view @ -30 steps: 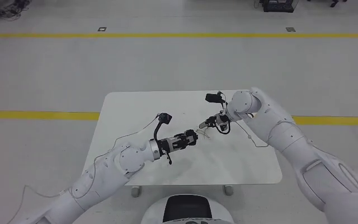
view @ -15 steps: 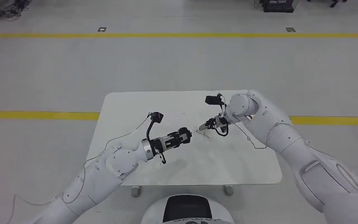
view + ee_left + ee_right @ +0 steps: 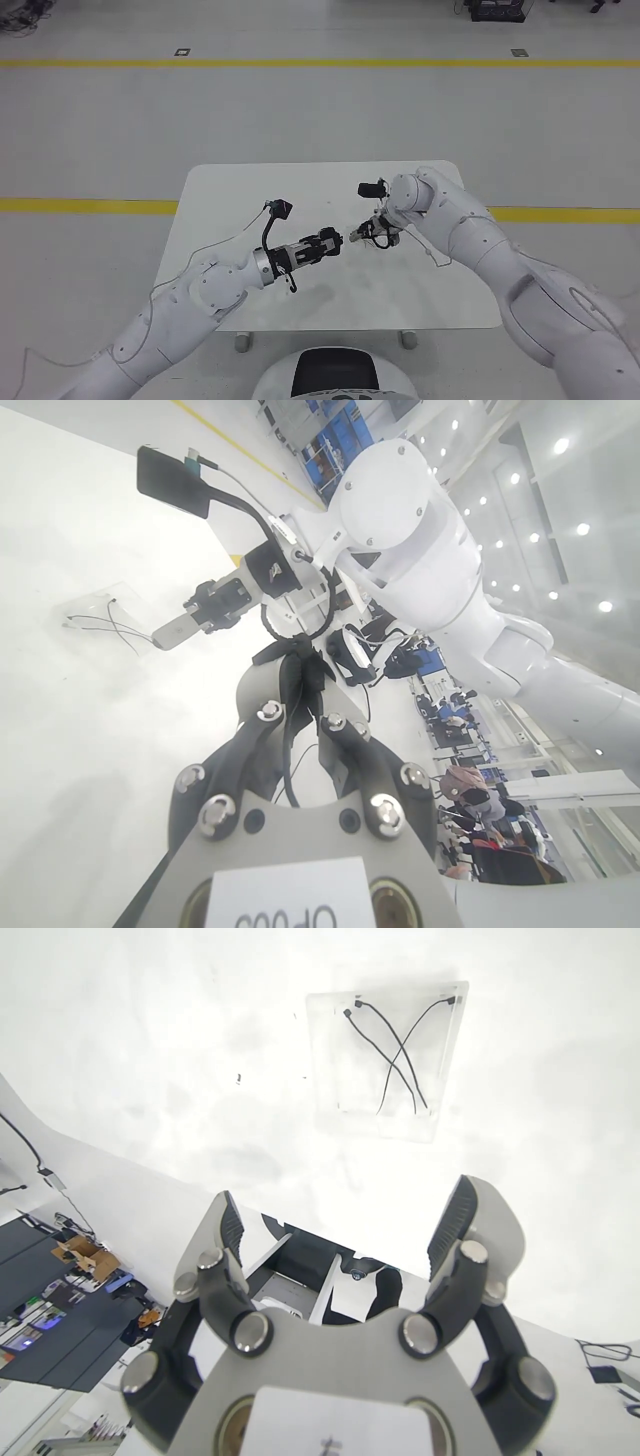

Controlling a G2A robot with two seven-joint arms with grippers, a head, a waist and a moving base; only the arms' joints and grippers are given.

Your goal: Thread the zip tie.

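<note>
My left gripper (image 3: pixel 295 672) is shut on a thin black zip tie (image 3: pixel 286 747), whose strap curves back between the fingers toward the wrist. In the top view the left gripper (image 3: pixel 333 240) hovers over the middle of the white table (image 3: pixel 250 190). My right gripper (image 3: pixel 340 1228) is open with nothing between its ribbed pads (image 3: pixel 447 1223). It hangs above a clear flat tray (image 3: pixel 330 1078) holding three loose black zip ties (image 3: pixel 395 1058). The right gripper (image 3: pixel 362 233) faces the left one a short gap away, also visible as a pale fingertip (image 3: pixel 165 637).
The clear tray (image 3: pixel 95 610) lies on the table just beyond the right gripper. A black camera on a curved stalk (image 3: pixel 172 482) sticks out from the right wrist. Bare table surface lies to the left and front.
The left gripper has drawn back from the right one, slightly to the left, still holding its tie. The right arm has shifted left and slightly nearer, following over the tray.
</note>
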